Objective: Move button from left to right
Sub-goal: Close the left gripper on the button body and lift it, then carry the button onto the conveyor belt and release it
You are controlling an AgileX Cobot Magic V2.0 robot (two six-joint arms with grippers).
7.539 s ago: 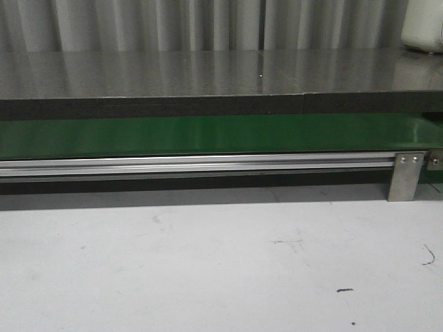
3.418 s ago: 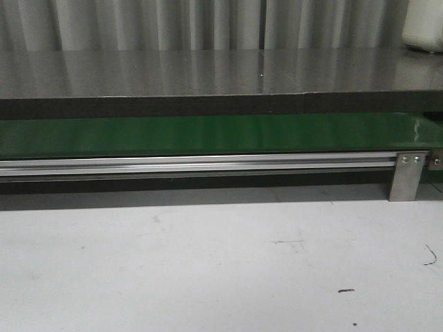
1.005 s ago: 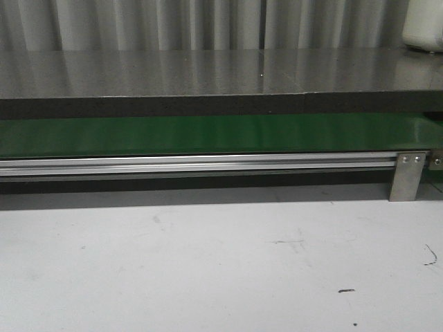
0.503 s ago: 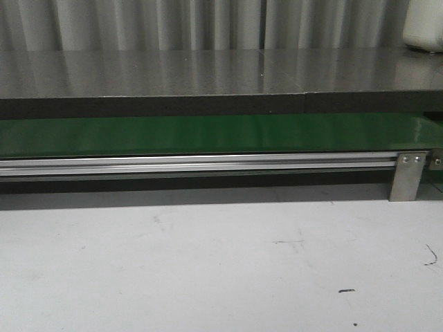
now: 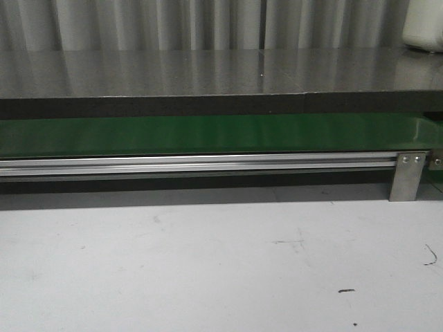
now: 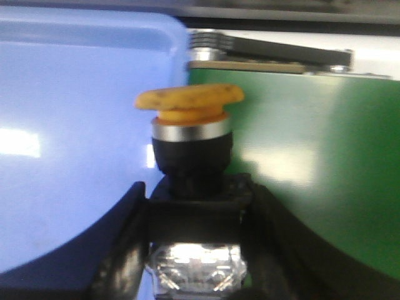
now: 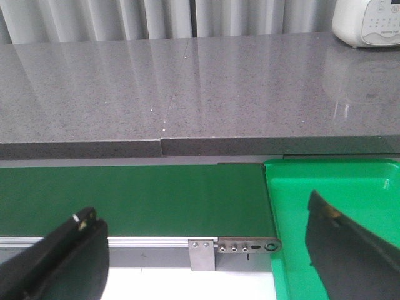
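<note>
In the left wrist view my left gripper [image 6: 195, 250] is shut on the button [image 6: 190, 144]. Its orange-yellow cap stands upright above a silver ring and a black body, and the two black fingers [image 6: 122, 250] press on the body's sides. The button hangs over the line where a blue bin [image 6: 75, 137] meets the green belt [image 6: 312, 175]. In the right wrist view my right gripper [image 7: 203, 250] is open and empty, its fingers [image 7: 62, 256] wide apart above the belt's right end [image 7: 131, 197]. Neither gripper shows in the front view.
The front view shows the green belt [image 5: 208, 135], its aluminium rail [image 5: 194, 164] with a bracket [image 5: 407, 176], a grey counter [image 5: 208, 72] behind and white table [image 5: 208, 263] in front. A green tray [image 7: 331, 206] sits at the belt's right end. A white appliance [image 7: 369, 22] stands on the counter.
</note>
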